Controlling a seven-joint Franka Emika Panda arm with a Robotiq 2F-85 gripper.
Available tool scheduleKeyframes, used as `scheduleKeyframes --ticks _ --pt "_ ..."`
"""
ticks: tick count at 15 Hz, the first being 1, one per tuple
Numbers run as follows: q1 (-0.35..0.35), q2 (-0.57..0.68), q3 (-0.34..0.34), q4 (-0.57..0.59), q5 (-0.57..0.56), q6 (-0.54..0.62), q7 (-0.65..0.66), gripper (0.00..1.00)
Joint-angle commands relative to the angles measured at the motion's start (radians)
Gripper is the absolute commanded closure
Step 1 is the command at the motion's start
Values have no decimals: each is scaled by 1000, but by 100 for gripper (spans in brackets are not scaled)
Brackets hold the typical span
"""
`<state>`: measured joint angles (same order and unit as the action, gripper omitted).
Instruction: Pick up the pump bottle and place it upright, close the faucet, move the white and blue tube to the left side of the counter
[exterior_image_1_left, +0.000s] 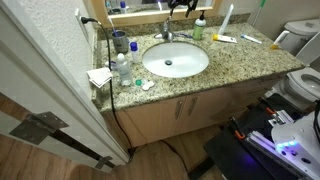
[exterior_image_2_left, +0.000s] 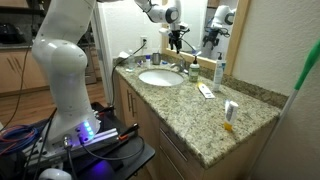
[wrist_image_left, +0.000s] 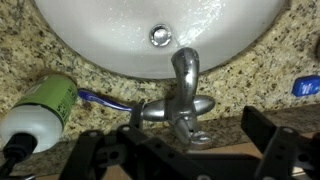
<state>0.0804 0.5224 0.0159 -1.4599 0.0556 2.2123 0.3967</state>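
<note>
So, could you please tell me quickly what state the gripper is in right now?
Gripper: open, holding nothing, jaws spread wide above the faucet.

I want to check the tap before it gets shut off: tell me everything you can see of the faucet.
The faucet is shiny chrome metal, with a curved spout reaching over the white basin and a single lever on top of its body. It stands on the speckled counter behind the basin. The open gripper hangs just above, apparently not touching it. No running water can be made out.
</note>
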Motion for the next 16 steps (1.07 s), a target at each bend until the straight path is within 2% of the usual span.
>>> scheduleKeyframes --ticks 1,4,5,9,13,16 --pt "35 83 -31 107 -46 -4 10 0" --pt "58 135 -52 170 -82 36 51 0" --pt "43 84 -37 104 -55 16 23 0" --pt "56 121 -47 148 -64 28 40 0" --pt "32 167 -27 193 -2 26 31 0" --pt "44 199 -45 223 -8 37 57 0"
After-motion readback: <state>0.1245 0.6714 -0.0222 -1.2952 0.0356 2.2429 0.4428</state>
